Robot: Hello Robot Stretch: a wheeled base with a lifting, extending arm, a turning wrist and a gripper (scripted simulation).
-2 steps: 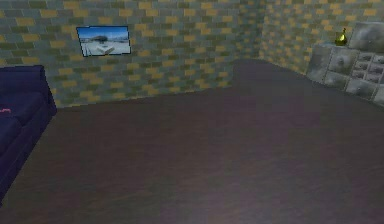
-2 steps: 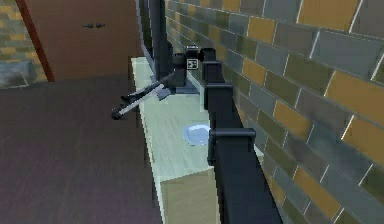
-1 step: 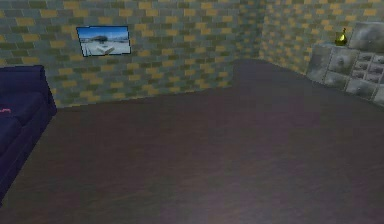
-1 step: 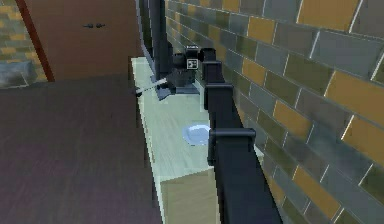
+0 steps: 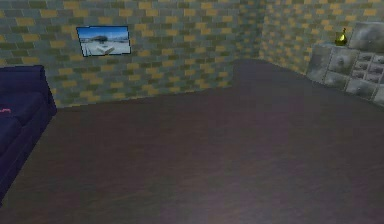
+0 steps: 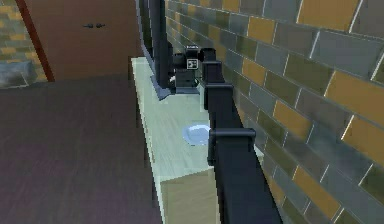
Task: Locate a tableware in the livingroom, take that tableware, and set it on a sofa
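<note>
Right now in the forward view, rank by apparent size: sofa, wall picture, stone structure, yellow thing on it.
1. dark blue sofa, nearest, cut by the left edge
2. stone structure, cut by the right edge; close to the sofa, unsure
3. wall picture
4. yellow thing

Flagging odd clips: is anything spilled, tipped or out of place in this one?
Nothing stands out. The pale blue dish lies flat on the long pale table by the brick wall; the sofa and wall picture sit straight.
</note>
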